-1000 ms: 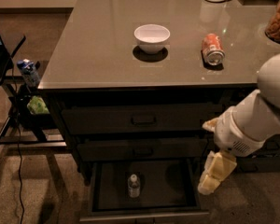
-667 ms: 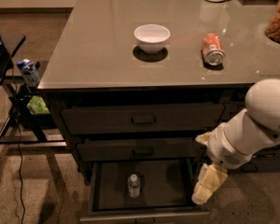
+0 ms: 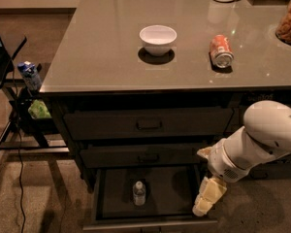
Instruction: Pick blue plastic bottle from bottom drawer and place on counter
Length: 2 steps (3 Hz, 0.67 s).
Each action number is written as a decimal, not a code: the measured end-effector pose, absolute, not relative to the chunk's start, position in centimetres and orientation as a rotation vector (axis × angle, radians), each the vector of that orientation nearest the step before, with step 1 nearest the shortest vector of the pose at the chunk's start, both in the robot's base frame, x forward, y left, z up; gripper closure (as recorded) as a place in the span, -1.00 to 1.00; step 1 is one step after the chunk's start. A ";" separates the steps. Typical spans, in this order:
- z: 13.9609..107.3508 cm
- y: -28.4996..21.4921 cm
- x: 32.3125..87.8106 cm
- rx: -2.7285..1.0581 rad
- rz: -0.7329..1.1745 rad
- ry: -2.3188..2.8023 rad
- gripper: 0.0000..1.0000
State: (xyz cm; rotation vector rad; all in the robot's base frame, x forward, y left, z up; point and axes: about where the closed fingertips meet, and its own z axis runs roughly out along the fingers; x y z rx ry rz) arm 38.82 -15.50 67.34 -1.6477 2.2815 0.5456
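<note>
While the small clear plastic bottle with the white cap (image 3: 139, 193) stood upright near the middle of the wide, dark bottom drawer (image 3: 170, 199), which lay open beneath the 2 shut drawers above it, nothing had hold of it. At far left, a different bottle with a blue cap (image 3: 28, 73) sat on a low side stand and was not the target. On the large glossy grey worktop (image 3: 102, 57), a white round bowl (image 3: 157, 38) stood near the middle. A red soda can (image 3: 221, 51) lay on its side further right, and the front strip of the surface was bare.

The pale yellow tool (image 3: 208, 198) hung at the drawer's right edge, well apart from the bottle and pointing down. It carried nothing, and it was wide open.

The step in hand looked like the reach. To do it well, the tool should swing left over the open drawer, staying clear of the front lip and the drawer face above. It should then come down astride the bottle's body below the cap and close gently, since so light and tall a thing would likely tip at a sideways nudge.
</note>
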 end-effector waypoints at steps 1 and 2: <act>65.5 -15.0 39.7 -1.603 0.560 2.289 -1.00; 62.7 -14.4 41.7 -1.526 0.570 2.285 -1.00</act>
